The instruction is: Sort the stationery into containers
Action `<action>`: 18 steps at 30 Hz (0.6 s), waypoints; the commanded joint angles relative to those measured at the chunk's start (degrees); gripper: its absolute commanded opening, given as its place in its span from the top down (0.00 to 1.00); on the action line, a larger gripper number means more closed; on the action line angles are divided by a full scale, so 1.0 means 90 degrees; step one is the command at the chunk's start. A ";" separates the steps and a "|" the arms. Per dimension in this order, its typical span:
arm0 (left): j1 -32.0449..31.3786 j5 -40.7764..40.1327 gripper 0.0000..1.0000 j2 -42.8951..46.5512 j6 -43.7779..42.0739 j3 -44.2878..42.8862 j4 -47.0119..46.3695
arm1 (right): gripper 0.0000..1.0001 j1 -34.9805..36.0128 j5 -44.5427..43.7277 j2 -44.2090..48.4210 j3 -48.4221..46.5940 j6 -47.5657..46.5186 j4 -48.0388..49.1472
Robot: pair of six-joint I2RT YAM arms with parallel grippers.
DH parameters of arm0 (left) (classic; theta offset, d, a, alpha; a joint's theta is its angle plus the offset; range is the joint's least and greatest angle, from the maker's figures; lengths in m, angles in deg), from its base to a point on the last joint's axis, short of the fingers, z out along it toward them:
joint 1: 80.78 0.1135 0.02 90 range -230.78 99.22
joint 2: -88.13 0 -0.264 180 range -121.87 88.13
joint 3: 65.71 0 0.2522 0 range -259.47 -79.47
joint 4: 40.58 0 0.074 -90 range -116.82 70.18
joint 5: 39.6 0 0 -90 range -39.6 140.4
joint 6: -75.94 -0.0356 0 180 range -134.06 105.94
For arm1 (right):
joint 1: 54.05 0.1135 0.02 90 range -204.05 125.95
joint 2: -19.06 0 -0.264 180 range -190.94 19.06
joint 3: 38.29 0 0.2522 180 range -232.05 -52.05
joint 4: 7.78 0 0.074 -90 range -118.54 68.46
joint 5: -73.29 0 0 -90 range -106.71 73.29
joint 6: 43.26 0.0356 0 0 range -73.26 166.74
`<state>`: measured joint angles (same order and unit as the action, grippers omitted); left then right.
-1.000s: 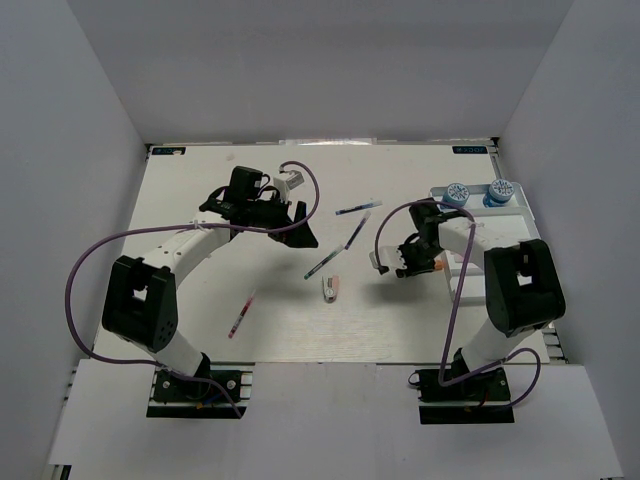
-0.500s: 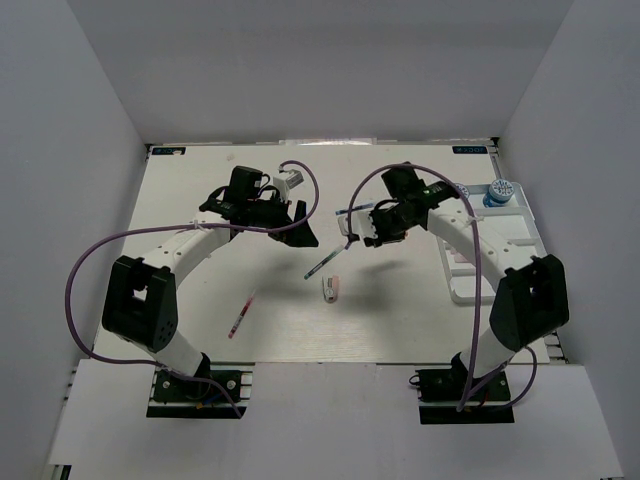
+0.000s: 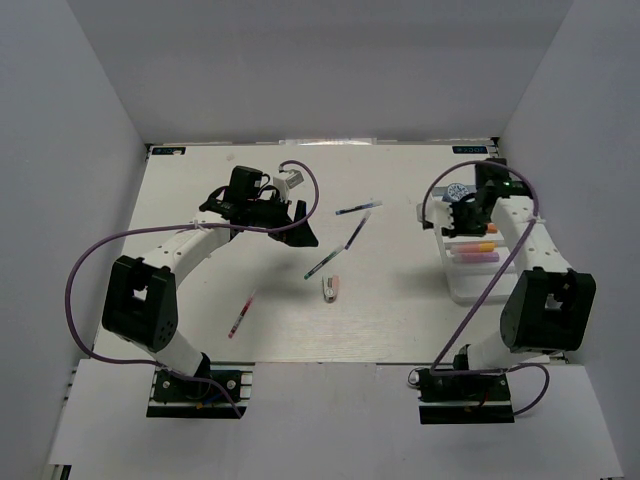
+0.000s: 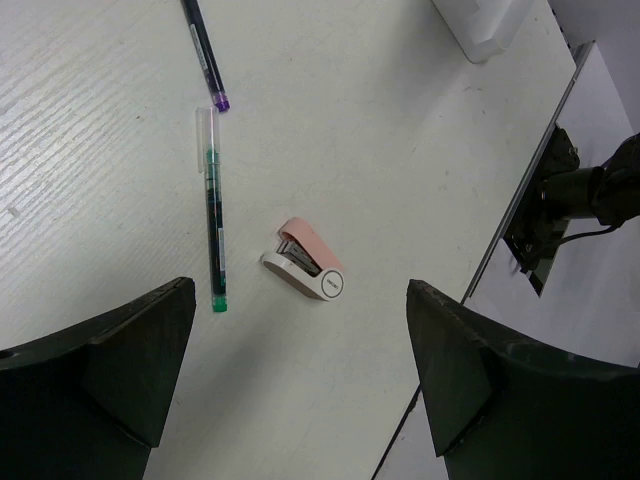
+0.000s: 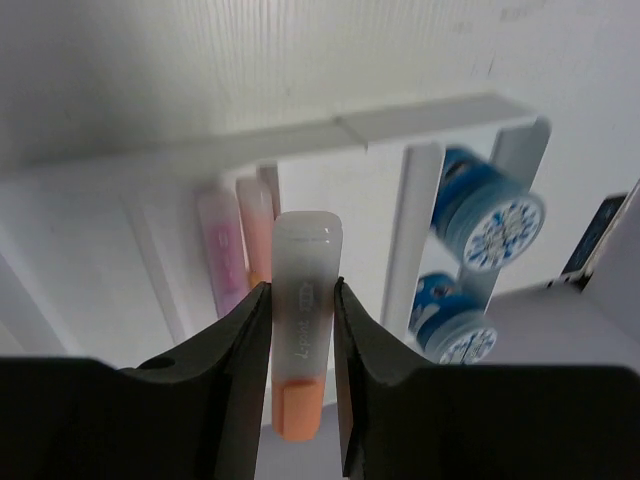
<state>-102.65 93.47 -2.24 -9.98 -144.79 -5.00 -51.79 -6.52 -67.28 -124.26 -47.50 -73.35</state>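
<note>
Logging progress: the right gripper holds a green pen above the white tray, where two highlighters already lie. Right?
Not quite: the right wrist view shows the right gripper holding an orange highlighter with a clear cap, not a green pen. It is above the white tray, where two highlighters already lie.

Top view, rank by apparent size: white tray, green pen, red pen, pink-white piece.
1. White tray, clearly largest.
2. Green pen and red pen look about equal; not ranked apart.
3. Pink-white piece, smallest.
</note>
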 commanded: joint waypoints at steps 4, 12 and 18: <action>0.0018 0.0107 0.05 -0.0066 -0.0004 -0.0193 -0.0110 | 1.00 -0.1110 -0.0195 -0.0210 0.0229 -0.1287 -0.0074; 0.0018 0.0068 0.05 -0.0291 -0.0043 -0.0399 -0.0003 | 1.00 -0.1287 -0.0117 -0.0396 0.0766 -0.1395 0.0346; 0.0018 -0.0010 0.05 -0.0262 -0.0072 -0.0340 0.0036 | 0.88 -0.1296 -0.0244 -0.0543 0.1001 -0.1248 0.0474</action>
<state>-102.65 93.32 -5.80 -10.00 -146.04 -4.60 -63.09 -8.53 -71.61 -116.15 -58.45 -70.14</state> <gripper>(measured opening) 0.957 0.331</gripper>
